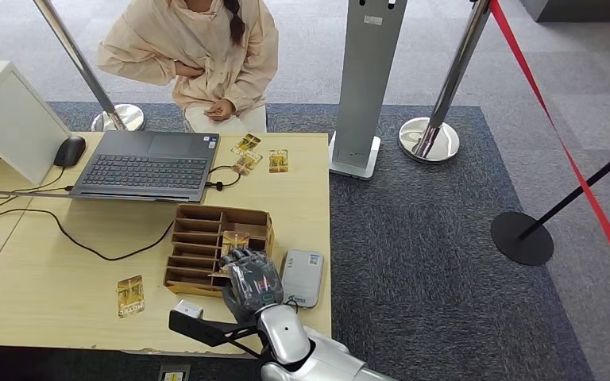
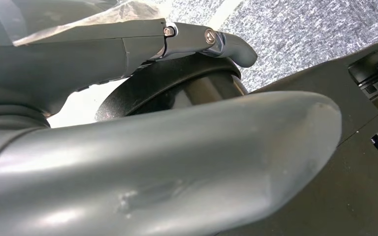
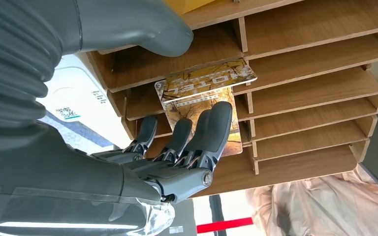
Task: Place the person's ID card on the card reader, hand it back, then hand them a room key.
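Right wrist view | right hand fingers rest on key card in wooden rack, grasp uncertain | left hand state unclear

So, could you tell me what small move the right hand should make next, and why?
Probably close the thumb onto the key card and lift it out. The right hand is at the wooden organiser, its fingers lying against the card's face, thumb apart above, so no grip shows yet.
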`<action>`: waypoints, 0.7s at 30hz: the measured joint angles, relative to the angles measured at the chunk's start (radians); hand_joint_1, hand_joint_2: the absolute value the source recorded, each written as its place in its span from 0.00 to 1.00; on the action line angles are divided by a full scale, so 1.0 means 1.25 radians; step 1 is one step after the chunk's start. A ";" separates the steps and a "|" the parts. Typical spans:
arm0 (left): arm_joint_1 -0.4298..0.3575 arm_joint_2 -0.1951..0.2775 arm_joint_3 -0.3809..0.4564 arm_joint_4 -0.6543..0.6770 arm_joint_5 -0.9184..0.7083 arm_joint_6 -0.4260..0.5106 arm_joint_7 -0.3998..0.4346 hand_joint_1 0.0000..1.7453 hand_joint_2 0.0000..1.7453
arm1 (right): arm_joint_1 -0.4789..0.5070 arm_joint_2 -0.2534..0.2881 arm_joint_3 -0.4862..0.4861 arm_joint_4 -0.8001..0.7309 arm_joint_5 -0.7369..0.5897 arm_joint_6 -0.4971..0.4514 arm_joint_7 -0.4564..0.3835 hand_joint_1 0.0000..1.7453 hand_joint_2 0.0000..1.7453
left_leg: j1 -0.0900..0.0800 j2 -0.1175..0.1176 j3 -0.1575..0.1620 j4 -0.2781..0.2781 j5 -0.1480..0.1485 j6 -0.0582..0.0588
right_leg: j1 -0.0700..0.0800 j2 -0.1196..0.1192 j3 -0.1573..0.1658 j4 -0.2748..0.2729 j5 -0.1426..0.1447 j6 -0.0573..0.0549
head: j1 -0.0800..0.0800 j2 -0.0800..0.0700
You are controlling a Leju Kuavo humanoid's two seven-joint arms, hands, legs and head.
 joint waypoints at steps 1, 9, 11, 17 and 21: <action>0.000 0.000 0.000 0.000 0.000 0.000 -0.001 0.00 0.00 | 0.000 0.001 0.000 0.000 0.000 0.000 0.001 0.46 1.00 | 0.000 0.000 0.000 0.000 0.000 0.000 | 0.000 0.000 0.000 0.000 0.000 0.000 | 0.000 0.000; 0.000 0.000 0.000 0.001 0.002 -0.005 -0.008 0.00 0.00 | -0.002 0.003 0.000 0.007 -0.004 -0.008 0.000 0.79 1.00 | 0.000 0.000 0.000 0.000 0.000 0.000 | 0.000 0.000 0.000 0.000 0.000 0.000 | 0.000 0.000; 0.000 0.000 0.000 0.002 0.002 -0.006 -0.009 0.00 0.00 | -0.002 0.003 0.000 0.009 -0.005 -0.013 -0.003 0.80 1.00 | 0.000 0.000 0.000 0.000 0.000 0.000 | 0.000 0.000 0.000 0.000 0.000 0.000 | 0.000 0.000; 0.001 0.000 0.000 0.003 0.005 -0.009 -0.015 0.00 0.00 | -0.002 0.003 0.000 0.017 -0.008 -0.023 -0.011 0.80 1.00 | 0.000 0.000 0.000 0.000 0.000 0.000 | 0.000 0.000 0.000 0.000 0.000 0.000 | 0.000 0.000; 0.001 0.001 0.000 0.005 0.008 -0.013 -0.023 0.00 0.00 | -0.002 0.003 0.000 0.021 -0.009 -0.028 -0.013 0.79 1.00 | 0.000 0.000 0.000 0.000 0.000 0.000 | 0.000 0.000 0.000 0.000 0.000 0.000 | 0.000 0.000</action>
